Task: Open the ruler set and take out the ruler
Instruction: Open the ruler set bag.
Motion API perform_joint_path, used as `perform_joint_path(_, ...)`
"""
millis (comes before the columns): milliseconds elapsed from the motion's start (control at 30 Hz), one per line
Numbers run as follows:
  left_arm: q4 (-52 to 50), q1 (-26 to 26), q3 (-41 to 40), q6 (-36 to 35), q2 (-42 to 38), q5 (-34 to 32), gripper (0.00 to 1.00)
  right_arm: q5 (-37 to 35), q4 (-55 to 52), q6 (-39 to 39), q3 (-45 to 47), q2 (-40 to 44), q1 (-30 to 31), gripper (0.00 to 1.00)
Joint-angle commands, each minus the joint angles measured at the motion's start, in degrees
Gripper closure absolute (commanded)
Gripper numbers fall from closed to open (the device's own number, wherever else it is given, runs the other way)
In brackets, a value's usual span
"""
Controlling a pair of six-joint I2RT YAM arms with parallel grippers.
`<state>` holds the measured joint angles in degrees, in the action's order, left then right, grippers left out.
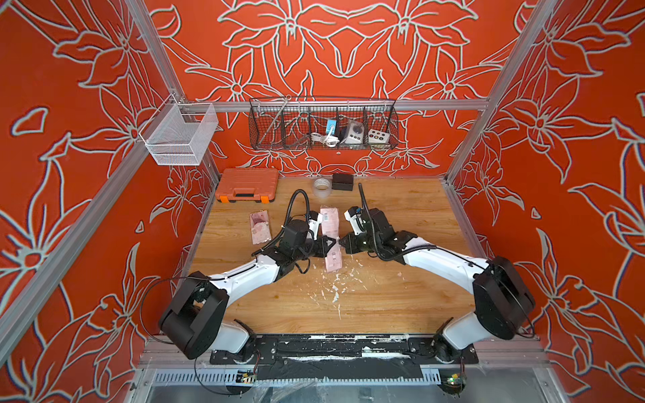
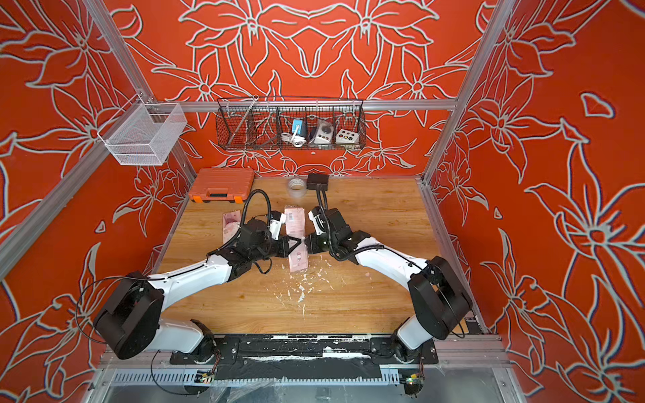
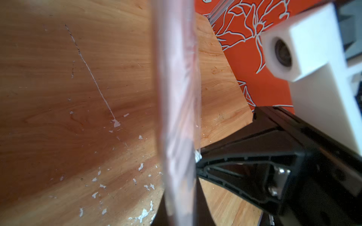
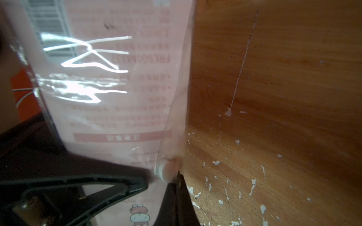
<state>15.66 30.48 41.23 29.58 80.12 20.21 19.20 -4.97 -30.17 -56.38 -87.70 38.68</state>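
Workcell seen from above and from both wrists. The ruler set (image 1: 330, 223), a long pink packet in a clear sleeve, lies lengthwise over the middle of the desk (image 1: 401, 289), barcode end toward the back wall. The left arm (image 1: 244, 272) and the right arm (image 1: 439, 260) meet at its nearer half from opposite sides. The left jaws are clenched on the packet's left edge, seen edge-on in the left wrist view (image 3: 176, 97). The right jaws are clenched on the clear sleeve's right edge, by a round snap (image 4: 166, 170). Whether the packet touches the desk cannot be told. A second pink packet (image 1: 260, 226) lies flat to the left, an orange case (image 1: 247, 185) behind it.
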Motion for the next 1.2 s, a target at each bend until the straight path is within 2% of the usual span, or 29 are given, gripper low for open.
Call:
perform_joint_path(0,-1.26,0.11,-0.89,-1.03,-3.39,5.07,1.00,-6.86,1.00,-3.03,2.95,0.43,-5.58,1.00)
perform_joint_path(200,-1.01,-0.77,-1.56,-1.18,-4.34,5.68,1.00,1.22,6.49,-8.18,6.01,-0.81,-8.41,1.00)
perform_joint_path(467,-1.15,-2.52,-3.39,-1.20,-5.80,5.44,1.00,5.16,7.59,-8.84,6.90,-1.32,-10.55,1.00)
perform_joint_path(600,0.77,-2.62,-3.18,-2.99,-5.23,10.17,1.00,10.15,10.60,-7.90,7.21,-0.91,-10.50,1.00)
perform_joint_path(700,0.18,-2.79,-2.69,-4.33,-5.57,11.32,1.00,11.13,13.30,-7.23,9.00,1.76,-10.59,0.98)
perform_joint_path(767,-1.04,-2.88,-2.07,-5.18,-5.92,11.37,1.00,11.03,13.60,-6.18,10.06,4.14,-10.56,0.78)
perform_joint_path(833,-2.02,-2.88,-1.45,-5.76,-6.00,11.53,1.00,11.27,15.77,-5.78,11.98,6.48,-10.58,0.67)
perform_joint_path(900,-1.92,-2.88,-1.32,-5.99,-6.11,12.19,1.00,11.25,18.10,-5.97,13.65,8.32,-10.56,0.59)
perform_joint_path(1033,-1.25,-2.97,-1.50,-5.56,-6.28,12.66,1.00,11.98,22.85,-6.48,16.75,11.77,-10.64,0.54)
perform_joint_path(1167,-1.69,-2.97,-1.42,-5.71,-6.31,12.31,1.00,17.00,28.08,-5.08,18.37,14.99,-10.14,0.34)
